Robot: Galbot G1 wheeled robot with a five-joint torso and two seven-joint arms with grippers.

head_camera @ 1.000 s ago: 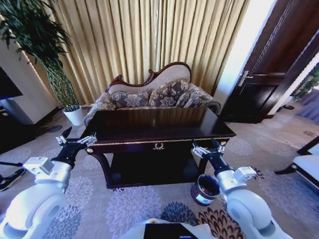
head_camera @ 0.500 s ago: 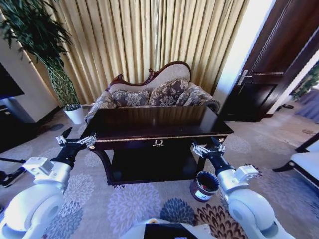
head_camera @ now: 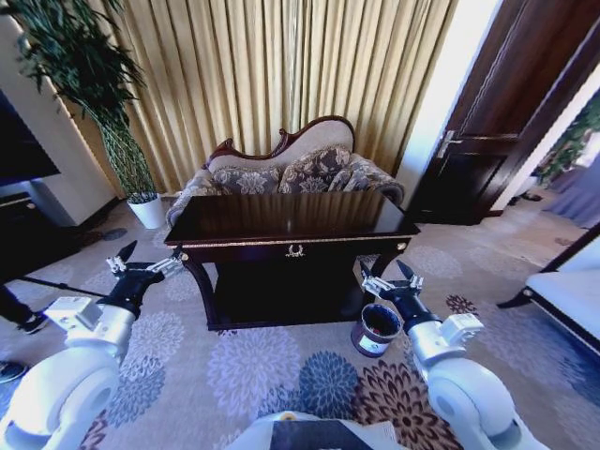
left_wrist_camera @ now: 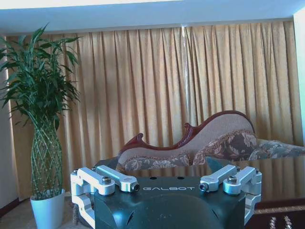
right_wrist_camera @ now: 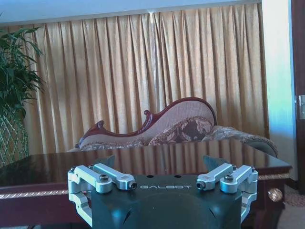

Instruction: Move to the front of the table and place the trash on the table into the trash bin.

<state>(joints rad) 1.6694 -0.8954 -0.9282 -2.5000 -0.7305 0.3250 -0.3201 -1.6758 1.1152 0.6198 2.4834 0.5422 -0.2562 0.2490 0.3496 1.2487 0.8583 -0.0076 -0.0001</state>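
Gold curtains [head_camera: 281, 75] and a floral sofa [head_camera: 286, 173] back our dark glossy bench [head_camera: 291, 217]. The brown trash bin [head_camera: 376, 329] stands on the carpet by its right leg. Our left tool [head_camera: 142, 266] and right tool [head_camera: 391, 281] hover wide, holding nothing.

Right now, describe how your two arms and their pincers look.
Both arms have rounded glossy white shells with a boxy white block at the wrist. Each ends in a black neck and a dark pincer: left pincer, right pincer. The wrist views show silver metal linkage bars with bolts on a dark housing lettered GALBOT.
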